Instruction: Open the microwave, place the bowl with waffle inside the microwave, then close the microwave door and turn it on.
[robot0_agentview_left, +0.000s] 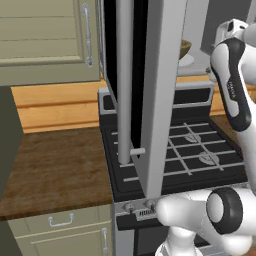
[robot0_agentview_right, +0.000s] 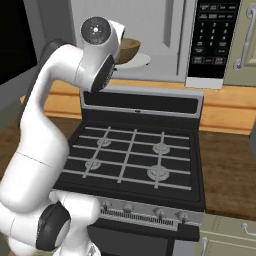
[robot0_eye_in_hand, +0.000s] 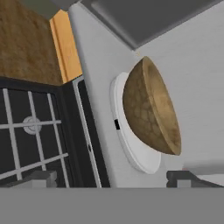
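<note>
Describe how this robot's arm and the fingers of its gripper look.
The arm is glossy white with rounded segments, dark grey to black joint bands and round dark end caps. One link carries a black inset panel with faint small lettering. The fingers are small, dark grey and blocky. No cables show.

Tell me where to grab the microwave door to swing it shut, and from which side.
Probably the long upright bar handle on the microwave door. The door stands wide open over the stove, edge toward the base, so a push on its outer face would likely work too. The bar is slim and stands off the panel, so the open gripper could straddle it sideways.
</note>
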